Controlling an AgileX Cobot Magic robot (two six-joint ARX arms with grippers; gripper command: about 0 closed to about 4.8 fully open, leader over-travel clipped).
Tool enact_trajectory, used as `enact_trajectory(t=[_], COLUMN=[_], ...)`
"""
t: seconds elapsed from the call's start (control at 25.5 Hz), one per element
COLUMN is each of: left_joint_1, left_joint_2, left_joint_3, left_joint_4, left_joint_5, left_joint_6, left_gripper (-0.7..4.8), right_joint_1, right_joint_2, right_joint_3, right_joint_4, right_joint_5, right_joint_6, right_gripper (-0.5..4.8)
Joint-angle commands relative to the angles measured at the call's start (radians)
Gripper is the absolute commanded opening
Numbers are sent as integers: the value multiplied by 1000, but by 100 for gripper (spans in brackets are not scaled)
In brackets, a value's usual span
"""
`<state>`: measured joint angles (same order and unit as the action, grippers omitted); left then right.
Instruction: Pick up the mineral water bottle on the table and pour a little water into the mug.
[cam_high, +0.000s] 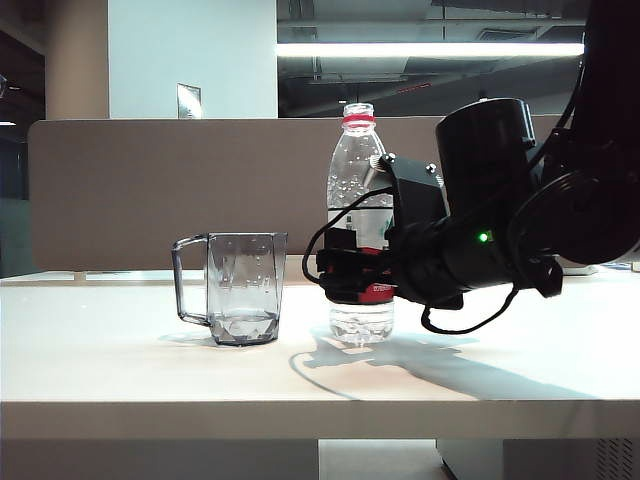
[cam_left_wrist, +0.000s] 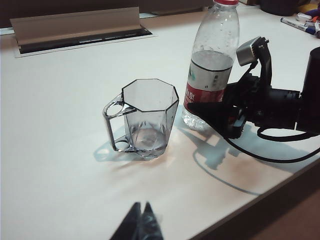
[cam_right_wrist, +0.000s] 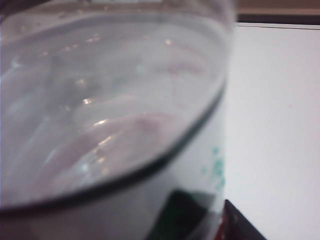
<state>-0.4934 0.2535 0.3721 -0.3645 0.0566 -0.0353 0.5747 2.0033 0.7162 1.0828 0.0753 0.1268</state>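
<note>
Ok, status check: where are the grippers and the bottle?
Right gripper at the mineral water bottle, grip unclear. Bottle upright on the table, beside the mug. Left gripper shut, hanging back. Nothing between bottle and mug.

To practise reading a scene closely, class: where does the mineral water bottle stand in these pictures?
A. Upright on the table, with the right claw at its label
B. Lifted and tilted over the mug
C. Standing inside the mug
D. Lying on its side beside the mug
A: the mineral water bottle stands upright on the table, apart from the mug, with the right claw at its label.
</note>
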Motion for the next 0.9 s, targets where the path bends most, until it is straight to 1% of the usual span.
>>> enact_trajectory(t=[0.04,0.27,0.31,0.35,0.43,0.51,0.59,0.75,0.82,0.86,0.9], left_joint_1=[0,0,0,0,0,0,0,0,0,0,0], left_joint_2=[1,1,1,1,1,1,0,-2,-2,-3,-4], left_joint_3=[3,3,3,3,3,3,3,3,3,3,3], left_joint_4=[4,3,4,4,3,3,4,4,4,3,3], left_joint_5=[0,0,0,0,1,0,0,0,0,0,0], left_joint_6=[1,1,1,1,1,1,1,1,1,1,1], left_gripper=[-5,-5,-5,-5,-5,-5,-5,-5,-5,-5,-5], right_joint_1=[1,6,6,6,6,6,6,6,6,6,6], right_joint_2=[-58,-208,-285,-364,-453,-564,-655,-828,-903,-968,-1005], right_joint_3=[-45,-186,-251,-312,-373,-441,-489,-549,-561,-563,-563], right_joint_4=[16,21,20,17,3,-37,-74,-179,-256,-334,-378], right_joint_5=[-3,2,13,29,39,39,38,34,19,-8,-18], right_joint_6=[-11,-30,-30,-30,-30,-30,-30,-29,-29,-29,-29], right_gripper=[432,431,429,396,323,214,127,-5,-5,-6,-5])
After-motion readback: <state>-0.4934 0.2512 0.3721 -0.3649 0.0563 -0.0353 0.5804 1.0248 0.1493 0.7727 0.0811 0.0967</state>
